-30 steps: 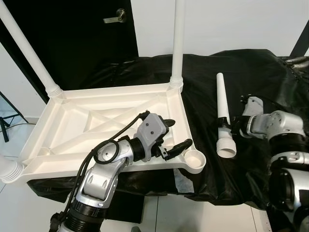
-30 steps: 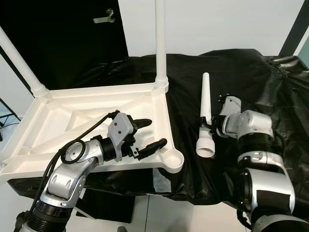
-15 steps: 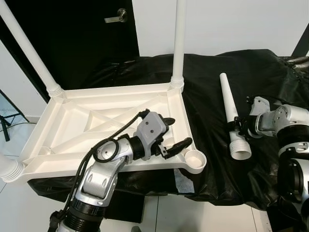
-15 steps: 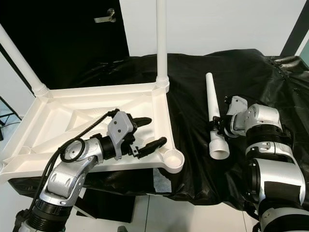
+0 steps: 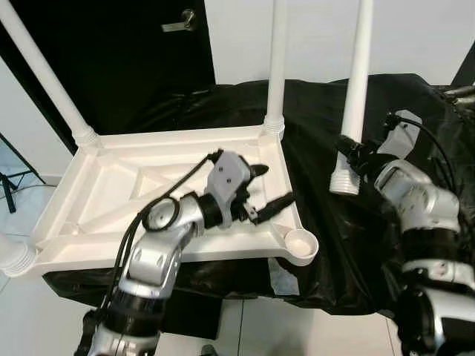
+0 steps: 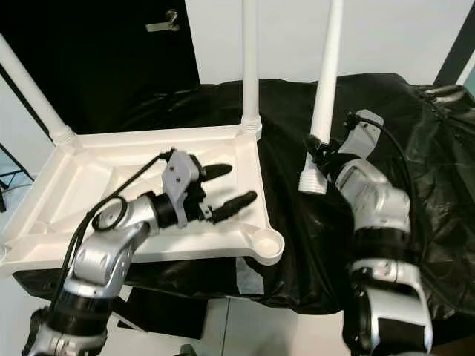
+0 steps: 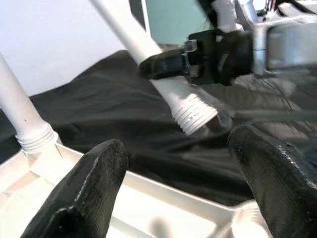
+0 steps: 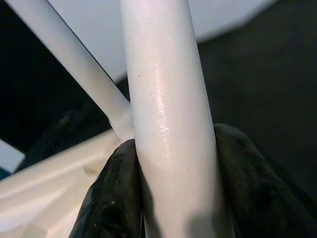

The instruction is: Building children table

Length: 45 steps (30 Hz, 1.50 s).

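White plastic everywhere: the children's tabletop (image 5: 148,185) lies upside down on a table draped in black cloth (image 5: 415,119), its ribbed underside facing up. Three legs already stand in its corner sockets, one at the far right corner (image 5: 277,59), one at the far left (image 5: 44,70), and the stub of another at the near left edge (image 5: 15,259). The near right corner socket (image 5: 300,243) is an open round cup. The right gripper (image 5: 355,152) has its jaws clenched around the loose fourth leg (image 5: 356,81), gripping it just above the threaded end (image 5: 344,182); the leg is held nearly upright, threaded end down, off the cloth and to the right of the tabletop, apart from it. In the right wrist view the black fingers (image 8: 114,198) press against both sides of the smooth white shaft. The left gripper (image 5: 263,194) hovers over the right-hand part of the tabletop's underside with its jaws spread wide and nothing between them; its wrist view looks past the two fingertips (image 7: 84,193) toward the held leg's threaded end. A dark door with a metal handle (image 5: 178,22) stands behind.
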Available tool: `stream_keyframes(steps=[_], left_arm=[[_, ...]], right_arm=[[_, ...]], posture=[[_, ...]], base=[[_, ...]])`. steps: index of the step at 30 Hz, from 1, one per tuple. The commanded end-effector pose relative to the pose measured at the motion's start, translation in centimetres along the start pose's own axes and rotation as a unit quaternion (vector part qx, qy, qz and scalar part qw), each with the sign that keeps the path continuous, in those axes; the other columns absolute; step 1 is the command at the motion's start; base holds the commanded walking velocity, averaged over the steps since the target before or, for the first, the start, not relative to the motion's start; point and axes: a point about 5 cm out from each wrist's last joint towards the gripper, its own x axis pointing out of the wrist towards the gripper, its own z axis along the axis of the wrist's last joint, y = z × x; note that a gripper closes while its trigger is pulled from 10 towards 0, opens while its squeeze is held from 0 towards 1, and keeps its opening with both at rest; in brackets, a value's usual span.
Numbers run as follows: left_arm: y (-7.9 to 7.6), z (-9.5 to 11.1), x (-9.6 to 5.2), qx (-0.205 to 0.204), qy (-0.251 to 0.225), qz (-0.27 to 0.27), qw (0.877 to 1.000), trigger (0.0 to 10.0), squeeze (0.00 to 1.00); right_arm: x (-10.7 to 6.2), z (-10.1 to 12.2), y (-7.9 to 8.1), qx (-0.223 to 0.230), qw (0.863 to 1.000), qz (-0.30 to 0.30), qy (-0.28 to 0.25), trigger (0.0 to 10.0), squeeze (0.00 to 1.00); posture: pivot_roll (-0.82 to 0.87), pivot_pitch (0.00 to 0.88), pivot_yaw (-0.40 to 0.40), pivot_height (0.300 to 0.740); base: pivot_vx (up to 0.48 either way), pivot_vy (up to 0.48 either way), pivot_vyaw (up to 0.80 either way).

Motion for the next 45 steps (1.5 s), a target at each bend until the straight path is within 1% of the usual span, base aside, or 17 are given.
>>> stream_keyframes(steps=[1,4,6,9,13,14,15,16,18,19,20,21,28,31,35,37,45], left_arm=[[1.2,-0.3,-0.1,-0.015,0.004,0.067,0.998,10.0,0.0],[2.5,-0.1,0.1,-0.033,0.0,0.084,0.996,10.0,0.0],[2.9,0.2,0.1,-0.028,-0.006,0.074,0.997,10.0,0.0],[3.5,0.4,0.0,-0.048,-0.017,0.06,0.997,10.0,0.0],[4.3,0.4,0.2,-0.063,-0.03,0.079,0.994,10.0,0.0],[4.6,0.4,0.3,-0.079,-0.047,0.09,0.992,10.0,0.16],[4.7,0.5,0.3,-0.089,-0.058,0.094,0.99,10.0,0.16],[4.8,0.5,0.4,-0.095,-0.066,0.097,0.989,10.0,0.48],[4.9,0.5,0.5,-0.1,-0.074,0.104,0.987,10.0,0.49],[4.9,0.7,0.6,-0.102,-0.083,0.108,0.985,10.0,0.23],[4.9,0.7,0.7,-0.103,-0.089,0.111,0.984,10.0,0.23],[5.0,0.8,0.8,-0.109,-0.096,0.112,0.983,10.0,0.0],[5.1,1.4,0.7,-0.138,-0.114,0.092,0.98,10.0,0.0],[4.8,2.4,0.6,-0.163,-0.14,0.04,0.976,10.0,0.0],[5.0,2.4,0.7,-0.162,-0.135,0.035,0.977,10.0,0.0],[5.4,2.3,1.0,-0.167,-0.12,0.037,0.978,10.0,0.0],[6.7,3.0,1.1,-0.192,-0.115,0.033,0.974,10.0,0.0]], right_arm=[[-0.1,1.2,0.9,-0.016,0.999,0.018,-0.049,10.0,0.0],[-0.5,1.1,2.4,-0.044,0.995,0.045,-0.081,10.0,0.0],[-0.7,1.0,3.2,-0.059,0.992,0.063,-0.096,10.0,0.0],[-1.1,0.7,4.2,-0.103,0.984,0.087,-0.114,10.0,0.0],[-1.5,0.1,5.1,-0.105,0.98,0.113,-0.127,10.0,0.0],[-1.8,-0.4,5.6,-0.122,0.976,0.127,-0.131,10.0,0.0],[-1.9,-0.7,5.9,-0.135,0.972,0.135,-0.135,10.0,0.0],[-2.0,-0.9,6.2,-0.144,0.97,0.141,-0.138,10.0,0.0],[-2.3,-1.4,6.4,-0.141,0.969,0.151,-0.136,10.0,0.0],[-2.5,-2.0,6.7,-0.137,0.968,0.162,-0.134,10.0,0.0],[-2.7,-2.4,6.9,-0.135,0.967,0.17,-0.132,10.0,0.0],[-2.9,-2.8,7.1,-0.132,0.966,0.177,-0.131,10.0,0.0],[-3.2,-4.4,8.0,-0.152,0.96,0.202,-0.121,10.0,0.0],[-3.1,-5.0,9.0,-0.162,0.952,0.233,-0.119,10.0,0.0],[-3.1,-5.0,9.5,-0.168,0.945,0.251,-0.124,10.0,0.0],[-3.2,-5.2,10.0,-0.182,0.937,0.27,-0.125,10.0,0.0],[-3.3,-5.7,10.6,-0.195,0.93,0.285,-0.121,10.0,0.0]], posture=[[-0.05,0.0,0.044,0.74],[-0.06,0.0,0.048,0.74],[-0.06,0.0,0.042,0.74],[-0.06,0.0,0.043,0.74],[-0.08,0.0,0.046,0.74],[-0.09,0.0,0.05,0.74],[-0.09,0.0,0.05,0.74],[-0.09,0.0,0.05,0.74],[-0.09,0.0,0.052,0.74],[-0.09,0.0,0.054,0.74],[-0.09,0.0,0.055,0.74],[-0.09,0.0,0.057,0.74],[-0.08,0.0,0.068,0.74],[-0.07,0.0,0.068,0.74],[-0.07,0.0,0.069,0.74],[-0.07,0.0,0.068,0.74],[-0.07,0.0,0.074,0.74]], base=[[0.0,0.0,0.0],[0.0,0.0,0.0],[0.0,0.0,0.0],[0.0,0.0,0.0],[0.0,0.0,0.0],[0.0,0.0,0.0],[0.0,0.0,0.0],[0.0,0.0,0.0],[0.0,0.0,0.0],[0.0,0.0,0.0],[0.0,0.0,0.0],[0.0,0.0,0.0],[0.0,0.0,0.0],[0.0,0.0,0.0],[0.0,0.0,0.0],[0.0,0.0,0.0],[0.0,0.0,0.0]])
